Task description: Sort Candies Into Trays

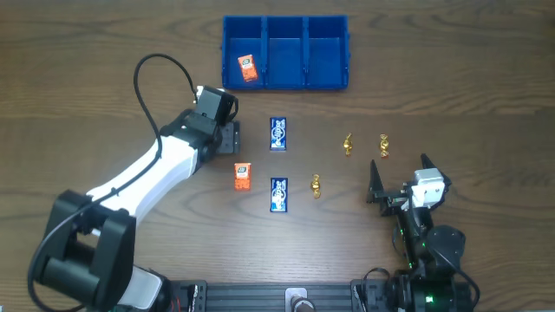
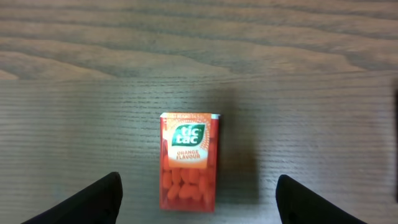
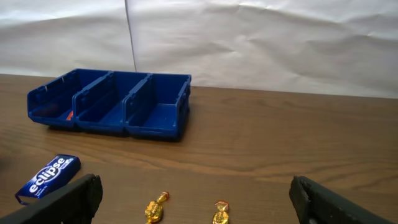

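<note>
Your left gripper hangs wide open and empty over the orange mint box, which lies flat on the table between the two fingers. Just beside that box sits the lower blue gum pack, with the upper blue gum pack farther up. Your right gripper is also spread wide, holding nothing, near the gold-wrapped candies. The blue tray holds a second orange box in its left compartment

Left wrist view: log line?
left hand open over orange box on table | right hand open near gold candies | second orange box in blue tray
</note>
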Controlling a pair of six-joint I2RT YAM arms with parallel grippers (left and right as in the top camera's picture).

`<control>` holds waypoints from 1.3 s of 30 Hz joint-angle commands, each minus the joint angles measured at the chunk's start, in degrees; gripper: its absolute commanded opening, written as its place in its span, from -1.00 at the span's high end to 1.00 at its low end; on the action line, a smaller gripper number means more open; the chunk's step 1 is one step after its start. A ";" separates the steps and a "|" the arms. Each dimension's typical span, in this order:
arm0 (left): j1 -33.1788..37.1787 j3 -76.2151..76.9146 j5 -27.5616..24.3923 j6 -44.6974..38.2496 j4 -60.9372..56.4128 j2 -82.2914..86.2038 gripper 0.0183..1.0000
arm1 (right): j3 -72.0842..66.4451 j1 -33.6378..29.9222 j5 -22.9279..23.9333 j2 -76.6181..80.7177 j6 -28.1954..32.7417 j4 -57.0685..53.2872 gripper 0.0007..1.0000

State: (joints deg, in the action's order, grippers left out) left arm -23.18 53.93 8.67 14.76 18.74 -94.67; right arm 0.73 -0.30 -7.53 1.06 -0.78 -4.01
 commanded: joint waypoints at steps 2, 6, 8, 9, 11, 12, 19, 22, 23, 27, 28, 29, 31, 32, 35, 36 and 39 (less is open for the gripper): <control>3.87 0.59 -6.05 -0.76 -0.83 -3.65 -0.60 | -0.28 0.66 -0.07 -0.17 0.68 -0.11 -1.00; 4.02 0.59 -7.19 -2.16 -1.05 -5.22 -0.60 | -0.28 0.66 -0.07 -0.17 0.68 -0.11 -1.00; 4.04 0.59 -7.23 -2.34 -1.20 -5.88 -0.59 | -0.28 0.66 -0.07 -0.17 0.68 -0.11 -1.00; 4.09 0.59 -7.23 -2.60 -1.31 -6.21 -0.58 | -0.28 0.66 -0.07 -0.17 0.68 -0.09 -1.00; 4.09 0.61 -7.23 -3.02 -1.53 -6.88 -0.57 | -0.28 0.66 -0.07 -0.17 0.68 -0.11 -1.00; 4.11 0.61 -7.21 -2.99 -1.60 -7.45 -0.56 | -0.28 0.66 -0.07 -0.17 0.68 -0.09 -1.00; 4.59 0.61 -7.23 -2.71 -1.68 -8.96 -0.17 | -0.28 0.66 -0.07 -0.17 0.68 -0.11 -1.00; 4.59 0.61 -7.26 -2.67 -1.68 -8.96 0.21 | -0.28 0.66 -0.07 -0.17 0.68 -0.11 -1.00; 4.59 0.61 -7.28 -2.40 -1.66 -8.96 0.27 | -0.28 0.66 -0.07 -0.17 0.68 -0.11 -1.00; 4.59 0.68 -7.28 -0.96 -1.60 -8.90 0.42 | -0.28 0.66 -0.07 -0.17 0.68 -0.11 -1.00; 4.57 1.09 -7.30 -0.31 -0.83 -8.70 0.44 | -0.28 0.66 -0.07 -0.17 0.68 -0.09 -1.00; 4.57 2.36 -7.28 0.72 1.27 -8.22 0.46 | -0.28 0.66 -0.07 -0.17 0.68 -0.09 -1.00; 3.93 6.23 -6.99 2.12 6.27 -6.29 0.46 | -0.28 0.66 -0.07 -0.17 0.68 -0.11 -1.00; 3.32 8.59 -6.29 2.75 8.44 -4.94 0.47 | -0.28 0.66 -0.07 -0.17 0.68 -0.11 -1.00; -0.42 17.66 -0.63 6.21 14.32 0.31 0.46 | -0.28 0.66 -0.07 -0.17 0.68 -0.11 -1.00; -1.46 20.24 0.33 6.27 14.99 1.03 0.46 | -0.28 0.66 -0.07 -0.17 0.68 -0.09 -1.00; -3.96 30.71 2.75 6.29 17.20 0.57 0.46 | -0.28 0.66 -0.07 -0.17 0.68 -0.11 -1.00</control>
State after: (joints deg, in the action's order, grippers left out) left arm -24.69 74.00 6.48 19.22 34.59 -95.81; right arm 0.73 -0.30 -7.53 1.06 -0.78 -4.01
